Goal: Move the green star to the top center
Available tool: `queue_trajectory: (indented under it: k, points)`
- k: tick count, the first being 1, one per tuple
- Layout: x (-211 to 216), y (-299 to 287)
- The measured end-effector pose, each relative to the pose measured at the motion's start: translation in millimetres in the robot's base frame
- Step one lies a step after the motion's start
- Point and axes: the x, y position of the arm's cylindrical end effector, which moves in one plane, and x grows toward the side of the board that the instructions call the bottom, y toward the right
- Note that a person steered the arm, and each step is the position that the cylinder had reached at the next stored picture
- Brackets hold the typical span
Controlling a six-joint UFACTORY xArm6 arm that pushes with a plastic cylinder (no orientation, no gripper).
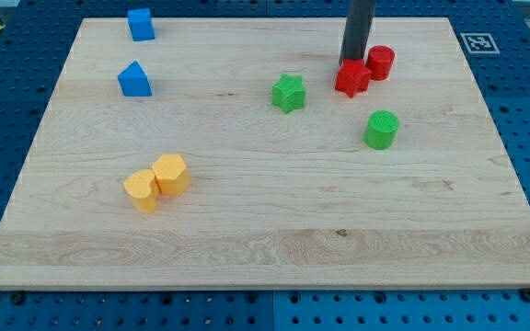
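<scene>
Green star (289,93): upper middle of wooden board (247,230), standing free.
Handling: looks light, rigid; should slide, may spin.
Contact: push its lower face.
Tip (348,64): touching red star (352,78); no pincer fitted.

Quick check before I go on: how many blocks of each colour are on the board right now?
Blue: 2 (blue block at the top, blue block below it)
Green: 2 (green star, green cylinder)
Red: 2 (red star, red cylinder)
Yellow: 2 (yellow heart, yellow hexagon)
Total: 8
</scene>
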Motion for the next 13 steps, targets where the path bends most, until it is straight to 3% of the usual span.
queue_trajectory:
  k: [3, 4, 7, 10, 13]
  points:
    - [85.9, -18.4]
    - [88.5, -56.6]
    - [51.3, -124.0]
    - [33.9, -99.6]
    - [-18.0, -97.0]
